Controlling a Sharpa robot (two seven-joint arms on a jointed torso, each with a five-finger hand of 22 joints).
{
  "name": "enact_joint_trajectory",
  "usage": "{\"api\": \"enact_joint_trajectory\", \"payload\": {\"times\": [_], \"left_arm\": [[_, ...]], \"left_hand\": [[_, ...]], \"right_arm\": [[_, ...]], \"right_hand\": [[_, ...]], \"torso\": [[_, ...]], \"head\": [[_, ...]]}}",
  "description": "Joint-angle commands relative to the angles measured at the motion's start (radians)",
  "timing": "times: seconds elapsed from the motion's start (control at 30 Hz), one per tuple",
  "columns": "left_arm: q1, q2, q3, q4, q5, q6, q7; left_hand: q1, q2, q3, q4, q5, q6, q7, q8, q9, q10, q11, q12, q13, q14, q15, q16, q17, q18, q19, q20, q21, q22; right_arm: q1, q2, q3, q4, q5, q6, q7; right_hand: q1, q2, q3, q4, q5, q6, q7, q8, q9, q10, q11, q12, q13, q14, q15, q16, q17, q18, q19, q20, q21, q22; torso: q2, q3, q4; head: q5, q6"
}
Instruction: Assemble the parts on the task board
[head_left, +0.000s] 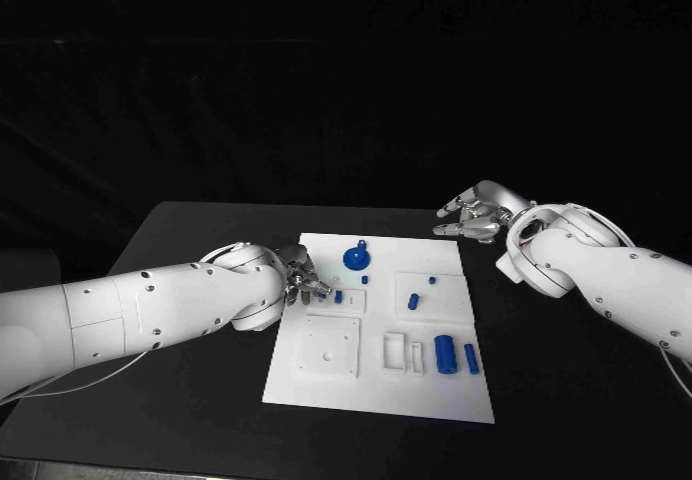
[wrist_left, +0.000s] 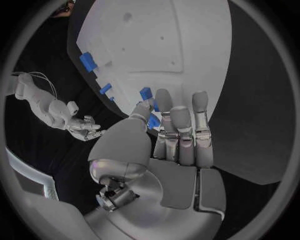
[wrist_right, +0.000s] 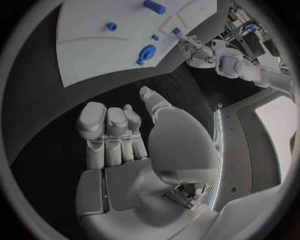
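While the white task board (head_left: 325, 385) lies flat in the middle of the black bench (head_left: 188, 240), the left robot hand (head_left: 303, 283) hovers over its left edge, fingers nearly closed, most likely holding a small part. Right robot hand (head_left: 473, 215) hovers beyond the far corner, fingers nearly closed and empty. Small blue parts (head_left: 446, 353) lie on the board.

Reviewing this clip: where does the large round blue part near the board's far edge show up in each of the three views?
Head view: the round blue part lies on the task board, near its far edge, ahead of the left hand.
Left wrist view: I cannot pick it out.
Right wrist view: it sits close to the board edge nearest the right hand.
Shared landmark: the white task board.
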Motion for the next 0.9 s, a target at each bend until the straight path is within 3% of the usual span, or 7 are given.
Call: {"api": "enact_joint_trajectory", "payload": {"times": [0.03,0.9], "left_arm": [[-0.002,0.005,0.001,-0.003,-0.053,-0.01,0.01],[-0.008,0.007,0.001,-0.006,-0.066,0.035,0.001]], "left_hand": [[-0.001,0.007,0.062,-0.069,0.004,0.051,-0.046,0.001,0.028,0.039,-0.005,0.004,-0.001,0.007,-0.002,-0.003,0.002,-0.015,-0.001,-0.005,0.003,0.019],[-0.001,0.008,0.062,-0.07,0.005,0.052,-0.046,0.0,0.028,0.039,-0.005,0.004,-0.002,0.008,-0.002,-0.004,0.002,-0.015,0.0,-0.005,0.003,0.019]], "right_arm": [[-0.001,0.001,0.0,0.001,-0.002,0.012,0.003],[-0.002,0.0,0.0,0.0,-0.002,0.013,0.003]], "right_hand": [[-0.009,-0.003,0.004,0.0,0.006,0.004,0.003,-0.005,-0.001,-0.003,-0.002,0.0,0.001,-0.001,0.003,-0.002,0.001,0.012,0.034,0.004,-0.002,0.116],[-0.009,-0.003,0.004,0.0,0.006,0.004,0.003,-0.005,-0.001,-0.003,-0.002,0.0,0.001,-0.001,0.003,-0.002,0.001,0.012,0.034,0.004,-0.002,0.116]], "torso": [[-0.002,-0.0005,0.0007],[-0.002,-0.0005,0.0001]], "head": [[0.0,-0.001],[0.001,-0.005]]}}
